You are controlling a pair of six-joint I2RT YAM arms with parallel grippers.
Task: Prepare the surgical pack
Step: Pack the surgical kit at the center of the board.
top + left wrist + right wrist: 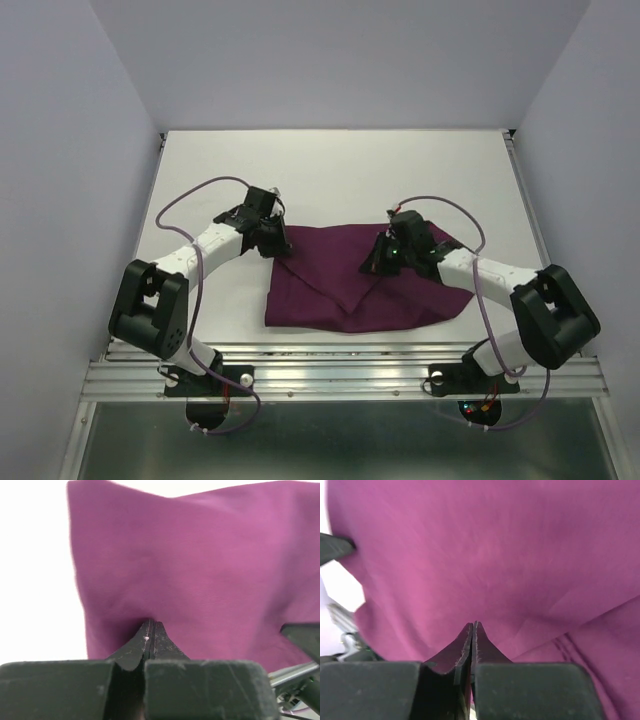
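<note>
Folding or spreading looks like the step in hand, judging by the two grips. Left pincer has its black fingers pressed flat together, with a pinch of the surgical pack, a large deep-purple matte fabric cloth, gathered at their tips. The fabric tents toward that nip and spreads away ahead of it.

Right pincer is likewise clamped tight on the same cloth, which fills nearly everything ahead of its tips, with a hemmed edge running off to its lower right.

From above, the cloth lies rumpled and partly doubled over on the flat white table, between the two pincers and trailing back toward the arm bases. The left pincer takes the far corner on its own side; the right one takes a point near the middle of the cloth, well short of the far edge.

As I judge it, the next move calls for the left arm to move off without the cloth, while the right stays low over it and the fabric stays lying in place. An uneven pull could slip the thin cloth from either nip.
</note>
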